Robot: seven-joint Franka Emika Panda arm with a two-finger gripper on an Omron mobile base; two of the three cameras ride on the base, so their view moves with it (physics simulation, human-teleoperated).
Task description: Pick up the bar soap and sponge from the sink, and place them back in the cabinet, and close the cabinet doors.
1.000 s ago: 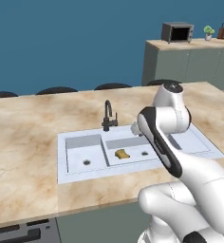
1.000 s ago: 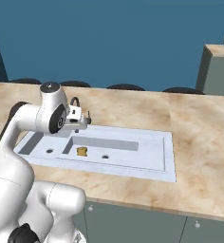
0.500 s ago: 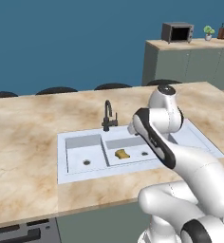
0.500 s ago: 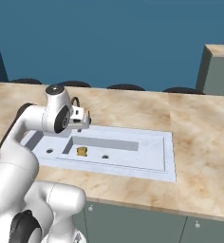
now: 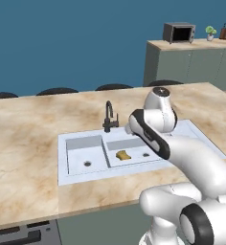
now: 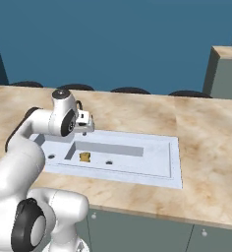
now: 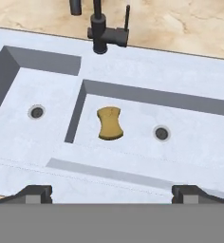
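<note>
Mustard-brown, waisted sponge (image 7: 109, 123) is lying flat in the sink (image 7: 190, 85)'s longer basin, nine o'clock from its drain, walls apart; gripper (image 7: 112, 192) jaws are spreading wide.

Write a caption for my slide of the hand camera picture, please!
Open gripper above the pale grey double-basin sink, mustard-yellow sponge lying in the longer basin.
</note>
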